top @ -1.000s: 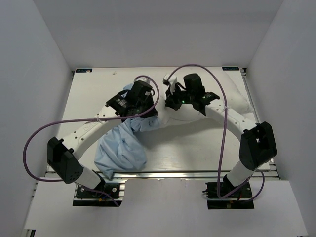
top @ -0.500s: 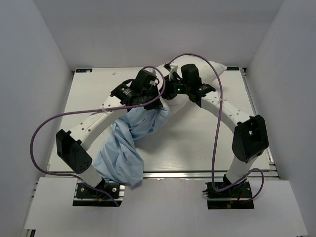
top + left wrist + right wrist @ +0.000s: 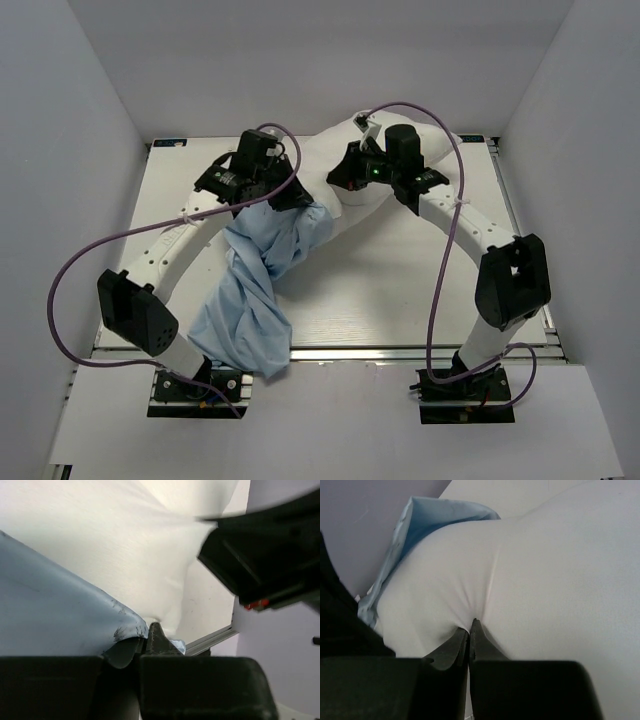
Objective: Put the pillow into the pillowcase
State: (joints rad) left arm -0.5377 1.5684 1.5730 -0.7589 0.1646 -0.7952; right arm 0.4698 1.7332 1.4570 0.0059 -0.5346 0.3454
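Partly, the pillow (image 3: 325, 165) has 1 end hidden under the pillowcase (image 3: 255, 290).

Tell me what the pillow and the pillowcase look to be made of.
The pillow: seemingly white woven fabric with a matte finish over soft filling. It bulges plumply and puckers where the right gripper pinches it.
The pillowcase: thin light-blue cloth, perhaps cotton or a blend, also matte. It lies in limp wrinkles and twisted folds.
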